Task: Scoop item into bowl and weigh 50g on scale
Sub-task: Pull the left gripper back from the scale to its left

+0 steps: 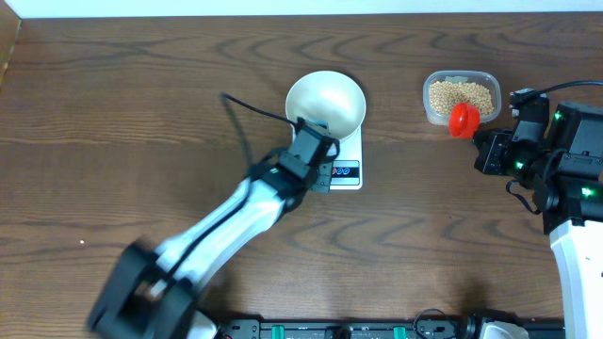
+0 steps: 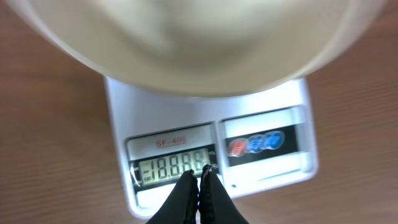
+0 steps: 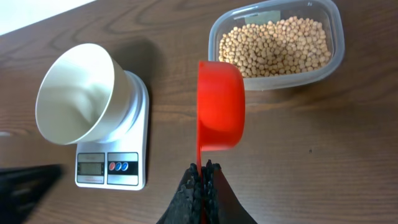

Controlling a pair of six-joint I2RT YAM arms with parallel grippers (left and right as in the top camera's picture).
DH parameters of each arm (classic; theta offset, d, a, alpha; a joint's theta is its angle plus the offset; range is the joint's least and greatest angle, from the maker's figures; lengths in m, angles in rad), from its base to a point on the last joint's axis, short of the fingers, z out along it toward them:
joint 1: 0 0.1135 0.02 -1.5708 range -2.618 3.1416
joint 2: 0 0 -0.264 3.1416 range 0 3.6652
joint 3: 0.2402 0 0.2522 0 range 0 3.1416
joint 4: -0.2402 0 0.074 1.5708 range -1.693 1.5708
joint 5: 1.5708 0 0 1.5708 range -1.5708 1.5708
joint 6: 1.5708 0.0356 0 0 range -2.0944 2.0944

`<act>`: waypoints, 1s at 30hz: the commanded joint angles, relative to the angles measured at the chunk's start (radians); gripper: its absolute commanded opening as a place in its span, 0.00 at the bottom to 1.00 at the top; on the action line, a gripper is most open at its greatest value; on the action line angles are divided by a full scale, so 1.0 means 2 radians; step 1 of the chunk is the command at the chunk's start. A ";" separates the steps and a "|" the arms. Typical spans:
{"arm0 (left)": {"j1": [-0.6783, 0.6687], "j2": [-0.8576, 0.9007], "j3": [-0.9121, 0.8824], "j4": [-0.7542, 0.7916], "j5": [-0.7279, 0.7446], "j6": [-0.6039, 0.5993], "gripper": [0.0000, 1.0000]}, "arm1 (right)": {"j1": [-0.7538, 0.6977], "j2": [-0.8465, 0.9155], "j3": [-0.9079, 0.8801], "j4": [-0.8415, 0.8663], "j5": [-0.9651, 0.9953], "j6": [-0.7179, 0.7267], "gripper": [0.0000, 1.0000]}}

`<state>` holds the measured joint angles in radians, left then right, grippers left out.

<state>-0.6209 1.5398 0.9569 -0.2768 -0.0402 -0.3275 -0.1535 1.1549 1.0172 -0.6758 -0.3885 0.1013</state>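
**A:** How far along is the weighing?

**B:** Barely begun, I'd say. The white bowl (image 3: 74,93) sits on the scale (image 2: 168,112), and from the right wrist view its inside looks bare, with no bean in it.

**A:** And the soybeans?

**B:** All that I can see are in the clear tub (image 3: 292,83), a full layer of soybeans (image 3: 273,40) across its floor. The tub stands on the table (image 1: 113,113), well apart from the scale, off to the robot's right.

**A:** What are the arms doing?

**B:** The right gripper (image 3: 202,180) is clamped on the handle of the red scoop (image 3: 221,109). The scoop is tipped on its side near the tub's rim and looks empty. The left gripper (image 2: 199,183) has its fingers pressed together with nothing between them, tips right at the scale's front edge, just below the display (image 2: 174,168). I can't tell whether they touch it.

**A:** Does the display read anything useful?

**B:** It shows a row of eights, every segment lit. I take that for a start-up check, not a weight. The buttons (image 2: 255,144) sit just beside it, to the right of the fingertips.

**A:** So what's done?

**B:** Bowl placed, scoop in hand, scale apparently powered. Left to do is confirming a zero reading with the bowl on, dipping the scoop into the tub, carrying beans across, and tipping them in bit by bit until it reads fifty grams.
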 commanded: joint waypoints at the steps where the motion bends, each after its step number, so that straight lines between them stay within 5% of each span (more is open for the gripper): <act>1: 0.002 -0.094 0.004 -0.025 -0.007 0.010 0.07 | -0.002 0.000 0.008 0.006 0.001 -0.007 0.01; 13: 0.100 -0.196 0.004 -0.135 -0.021 0.010 0.07 | -0.002 0.000 0.008 0.014 0.001 -0.007 0.01; 22: 0.151 -0.151 0.004 -0.121 -0.021 0.010 0.07 | -0.002 0.009 0.008 0.026 0.003 -0.007 0.01; 30: 0.165 -0.111 0.004 -0.070 -0.021 0.043 0.07 | -0.002 0.041 0.008 0.133 0.003 -0.006 0.01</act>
<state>-0.2981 1.2964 0.9607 -0.4438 -0.0669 -0.3046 -0.1535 1.2125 1.0172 -0.4667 -0.3847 0.0967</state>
